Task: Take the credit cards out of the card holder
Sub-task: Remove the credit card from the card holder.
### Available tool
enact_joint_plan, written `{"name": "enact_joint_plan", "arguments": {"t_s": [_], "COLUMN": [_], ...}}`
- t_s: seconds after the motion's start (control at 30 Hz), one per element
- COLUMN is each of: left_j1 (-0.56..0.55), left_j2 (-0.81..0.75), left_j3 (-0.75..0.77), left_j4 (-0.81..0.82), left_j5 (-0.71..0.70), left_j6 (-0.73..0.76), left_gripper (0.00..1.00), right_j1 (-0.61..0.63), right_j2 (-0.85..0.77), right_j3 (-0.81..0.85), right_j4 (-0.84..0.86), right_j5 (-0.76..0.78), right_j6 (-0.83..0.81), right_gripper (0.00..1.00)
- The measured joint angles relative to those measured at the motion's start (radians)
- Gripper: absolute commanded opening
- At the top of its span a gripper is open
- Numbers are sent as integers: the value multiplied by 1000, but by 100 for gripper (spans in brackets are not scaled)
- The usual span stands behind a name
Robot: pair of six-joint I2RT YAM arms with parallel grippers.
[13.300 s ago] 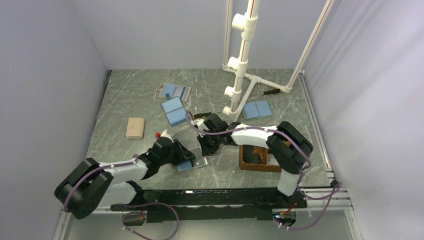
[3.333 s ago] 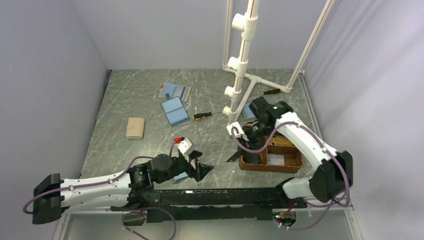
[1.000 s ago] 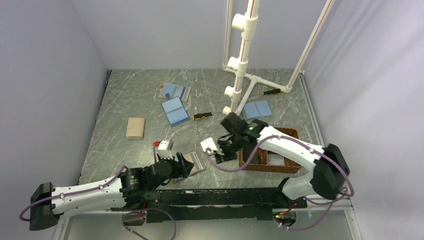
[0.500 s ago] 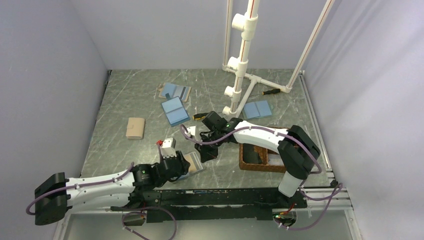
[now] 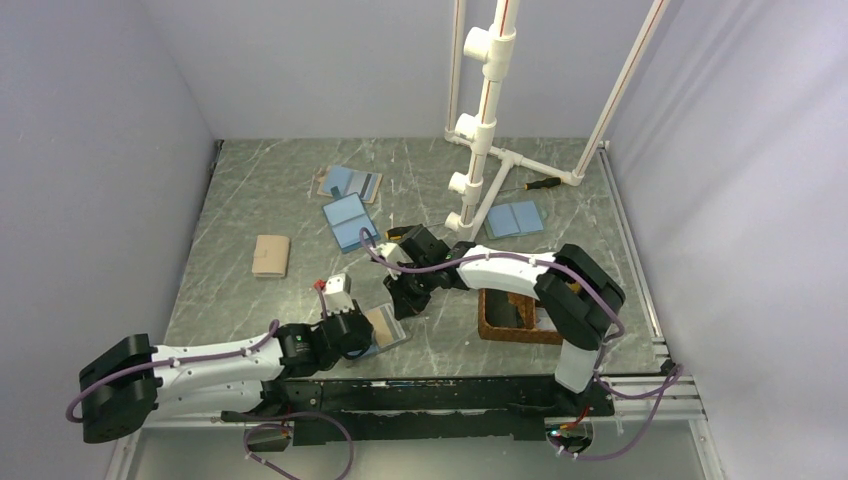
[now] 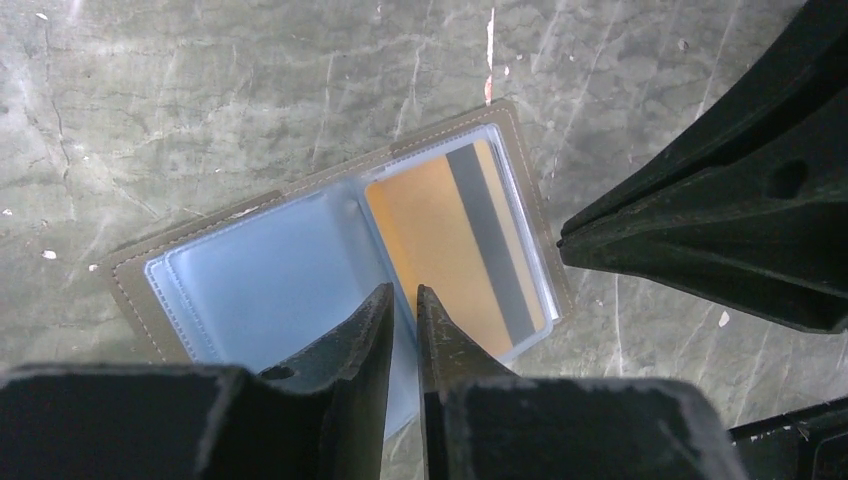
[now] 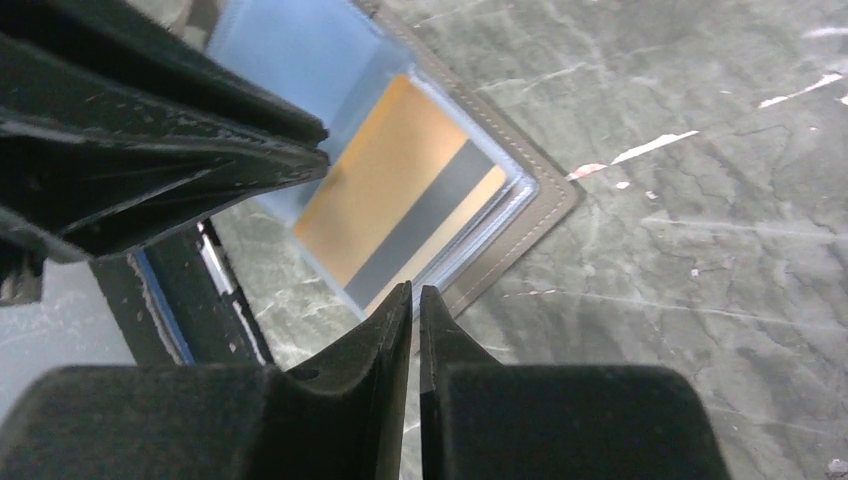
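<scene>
Down at the near edge of the table point(image 5: 250, 190) the card holder point(image 6: 270, 285) lies spread open and flat, well left of the wicker tray point(image 5: 489, 326); the pale blue leaf looks bare, while the other leaf has an orange credit card point(image 6: 440, 245) with a dark stripe tucked under its clear sleeve, and that is the only card in sight in this holder; the left gripper point(image 6: 403, 292) hangs right over the holder's fold, its fingers drawn almost together with just a sliver of gap and nothing visibly caught between them; the right gripper point(image 7: 415, 292) comes in from the opposite side, its fingers closed to a hairline, tips at the outer edge of the card's leaf by the tan border; whether those tips pinch the card or the sleeve, I cannot tell; three more blue holders and a folded tan wallet point(image 5: 271, 255) sit farther back on the table.
</scene>
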Motion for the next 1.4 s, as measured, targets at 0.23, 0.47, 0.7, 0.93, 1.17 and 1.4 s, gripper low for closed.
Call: {"name": "enact_joint_plan", "arguments": {"t_s": [0.23, 0.47, 0.7, 0.93, 1.17, 1.4], "left_j1": [21, 40, 57, 71, 79, 84], "left_j2": [20, 57, 82, 94, 103, 107], "left_j3": [0, -1, -1, -2, -2, -5], "left_j4": [12, 30, 42, 50, 61, 77], "left_j5": [1, 8, 27, 42, 55, 63], "left_j6": [-19, -26, -55, -69, -68, -66], "left_gripper": [18, 17, 6, 5, 4, 4], "right_j1": [0, 6, 20, 22, 22, 24], "right_j2": [29, 45, 57, 58, 57, 54], "right_j3": [0, 0, 0, 0, 0, 0], "right_j4": [16, 15, 15, 15, 11, 2], "right_j5": [77, 103, 114, 116, 87, 47], "right_j6": [60, 72, 76, 77, 74, 66], "right_gripper": [14, 15, 16, 17, 17, 17]}}
